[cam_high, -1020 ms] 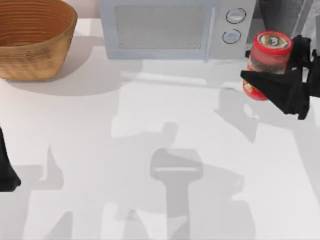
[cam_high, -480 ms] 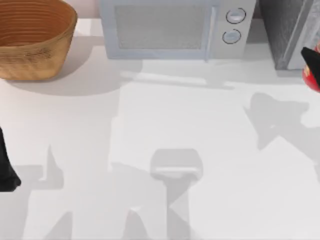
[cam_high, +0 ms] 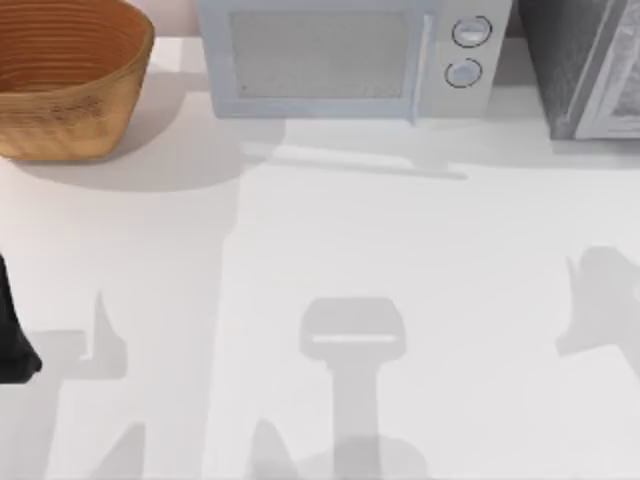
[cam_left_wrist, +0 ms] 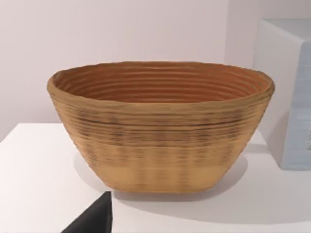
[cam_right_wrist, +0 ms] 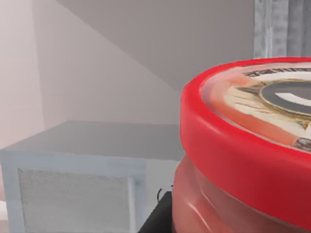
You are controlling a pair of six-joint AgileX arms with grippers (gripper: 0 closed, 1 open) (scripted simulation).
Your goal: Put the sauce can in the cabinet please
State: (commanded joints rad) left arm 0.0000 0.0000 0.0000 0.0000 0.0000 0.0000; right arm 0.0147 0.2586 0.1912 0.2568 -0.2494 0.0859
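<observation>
Small red sauce can with printed red lid [cam_right_wrist: 252, 160] sits right against the right wrist camera, presumably carried; can't tell the right tool's state. Dark grey speckled cabinet [cam_high: 575, 60] at the table's [cam_high: 400, 250] far right looks closed — risk of hitting the door.

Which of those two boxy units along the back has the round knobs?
The pale microwave in the middle of the back edge, with two round knobs beside its window. The dark speckled cabinet at the top view's right has none.
</observation>
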